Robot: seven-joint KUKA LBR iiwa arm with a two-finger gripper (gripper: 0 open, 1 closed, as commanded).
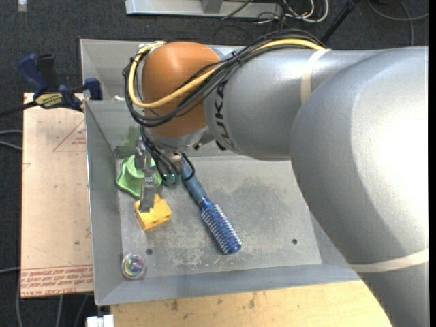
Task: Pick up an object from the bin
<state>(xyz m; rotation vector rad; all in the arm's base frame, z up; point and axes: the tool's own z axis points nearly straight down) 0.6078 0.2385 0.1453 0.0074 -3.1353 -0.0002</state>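
My gripper [146, 197] hangs below the orange dome at the left side of the bin, its tip down on the top of a yellow block [155, 214]. The block lies flat on the bin floor. Just left of the gripper, against the bin's left wall, lies a light green soft thing [128, 176], partly hidden by the gripper. A blue hairbrush [214, 219] lies slantwise to the right, its handle end under the gripper body and its bristle head pointing to the bin's front.
A small shiny ball [133, 266] rests in the front left corner. The arm covers the bin's right and back parts. Bare floor shows right of the brush.
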